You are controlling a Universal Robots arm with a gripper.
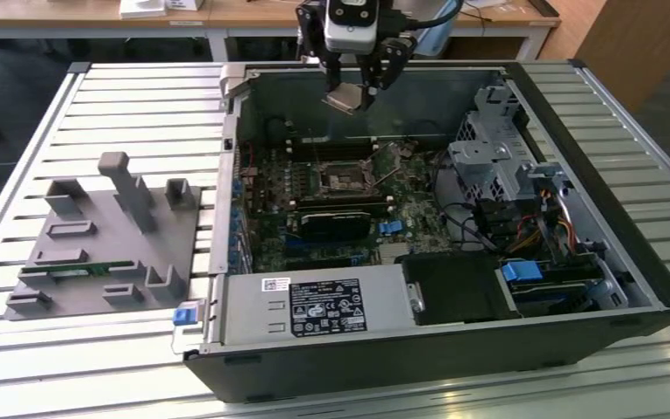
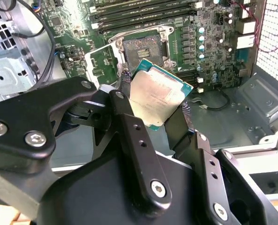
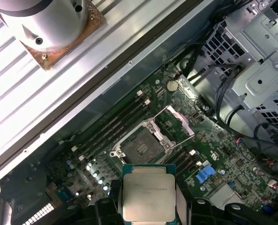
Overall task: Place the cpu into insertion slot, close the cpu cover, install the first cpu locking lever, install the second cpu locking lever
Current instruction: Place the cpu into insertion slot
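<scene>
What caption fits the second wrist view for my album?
Gripper holding the cpu, not yet in the empty insertion slot, cpu cover open.

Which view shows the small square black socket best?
The first wrist view: the small square black insertion slot lies open, seen almost from above. In the second wrist view the flat silver square cpu overlaps its edge. The exterior view shows it far off inside the case.

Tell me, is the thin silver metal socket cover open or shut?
Open: the thin silver metal cover stands flipped up beside the small square black socket, whose centre lies bare.
</scene>
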